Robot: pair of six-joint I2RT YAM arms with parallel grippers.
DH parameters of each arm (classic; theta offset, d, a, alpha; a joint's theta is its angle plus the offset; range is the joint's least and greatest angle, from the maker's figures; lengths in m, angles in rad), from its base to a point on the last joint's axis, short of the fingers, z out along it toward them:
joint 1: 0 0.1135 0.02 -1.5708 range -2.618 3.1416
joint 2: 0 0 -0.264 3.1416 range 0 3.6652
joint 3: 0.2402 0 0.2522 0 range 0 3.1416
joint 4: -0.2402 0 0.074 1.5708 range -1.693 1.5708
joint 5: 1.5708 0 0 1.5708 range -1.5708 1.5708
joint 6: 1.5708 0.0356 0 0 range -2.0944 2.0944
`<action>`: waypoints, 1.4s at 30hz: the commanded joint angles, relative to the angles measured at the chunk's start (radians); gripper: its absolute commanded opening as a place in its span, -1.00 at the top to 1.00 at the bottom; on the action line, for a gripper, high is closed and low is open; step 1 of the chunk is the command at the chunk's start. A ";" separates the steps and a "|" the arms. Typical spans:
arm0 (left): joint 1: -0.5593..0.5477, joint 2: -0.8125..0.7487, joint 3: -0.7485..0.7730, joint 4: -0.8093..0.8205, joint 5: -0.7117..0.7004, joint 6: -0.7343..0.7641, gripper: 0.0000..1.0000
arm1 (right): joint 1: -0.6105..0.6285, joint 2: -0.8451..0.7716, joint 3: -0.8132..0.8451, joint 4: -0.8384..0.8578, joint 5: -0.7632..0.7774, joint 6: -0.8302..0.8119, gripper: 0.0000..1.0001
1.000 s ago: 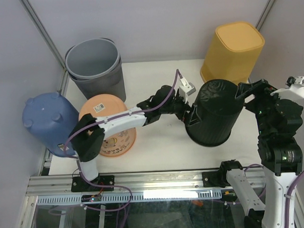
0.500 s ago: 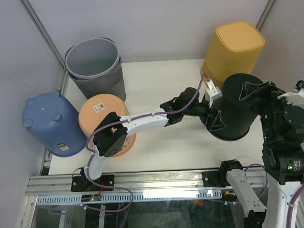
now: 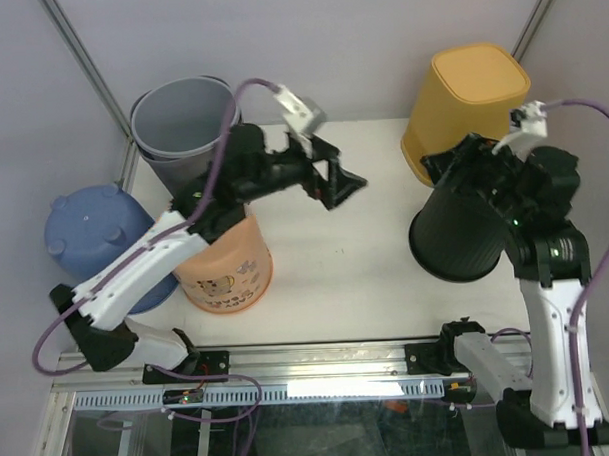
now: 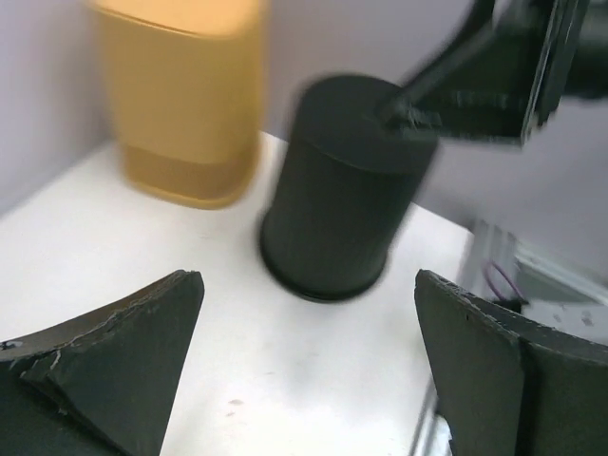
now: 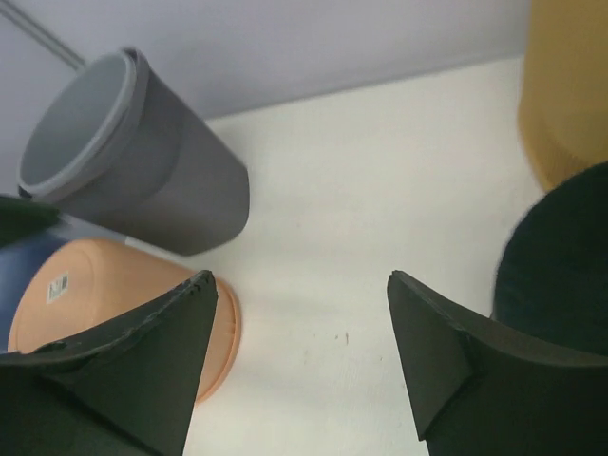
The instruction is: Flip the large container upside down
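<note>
black container (image 3: 460, 238): stands mouth down on the white table (image 3: 336, 277), closed base on top, wide rim on the surface; it looks upright in the left wrist view.
right gripper (image 5: 299, 285): directly above the black container's base, fingers spread wide with nothing between them. Whether a finger touches the base cannot be told; the left wrist view is blurred there.
left gripper (image 4: 309, 304): well to the left of the black container, raised above the table, fingers wide apart and holding nothing, pointing toward the container.
yellow container (image 3: 470, 102): just behind the black container, also mouth down, near it but not clearly touching.
grey bins (image 3: 186, 132): two nested, mouths up, far left of the black container at the back edge.
orange container (image 3: 226, 266): far left of the black container, partly under the left arm.
blue container (image 3: 94, 230): farthest left of the black container, base up, at the table edge.
</note>
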 commanded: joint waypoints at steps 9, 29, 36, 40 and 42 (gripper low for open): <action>0.445 0.011 0.273 -0.482 -0.313 -0.100 -0.98 | 0.548 0.391 0.034 -0.130 0.550 -0.023 -0.73; 0.556 0.286 0.488 -0.604 -0.545 0.022 -0.95 | 0.398 0.370 -0.173 -0.150 0.754 -0.049 -0.87; 0.558 0.296 0.484 -0.589 -0.569 0.046 -0.51 | 0.398 0.302 -0.196 -0.122 0.675 -0.046 -0.87; 0.567 0.315 0.486 -0.583 -0.564 0.058 -0.37 | 0.398 0.293 -0.218 -0.124 0.671 -0.039 -0.87; 0.572 0.323 0.485 -0.582 -0.557 0.056 -0.31 | 0.399 0.292 -0.224 -0.128 0.665 -0.036 -0.87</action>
